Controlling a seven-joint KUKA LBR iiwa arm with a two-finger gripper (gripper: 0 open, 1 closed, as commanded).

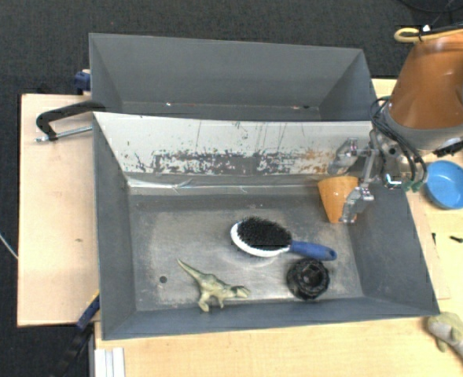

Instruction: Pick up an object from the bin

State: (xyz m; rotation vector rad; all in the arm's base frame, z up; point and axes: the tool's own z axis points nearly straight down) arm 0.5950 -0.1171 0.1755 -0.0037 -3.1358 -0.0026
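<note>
The bin point(113, 234) is seen as matt grey metal, scuffed along its back wall, while the hairbrush point(259, 239) is formed of smooth plastic.

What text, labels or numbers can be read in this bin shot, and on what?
No readable text.
Grey metal bin, back wall: dark scuff marks, not lettering.
White oval hairbrush with blue handle, green plastic dinosaur, black round ribbed part, orange plastic cup: no print visible.
</note>
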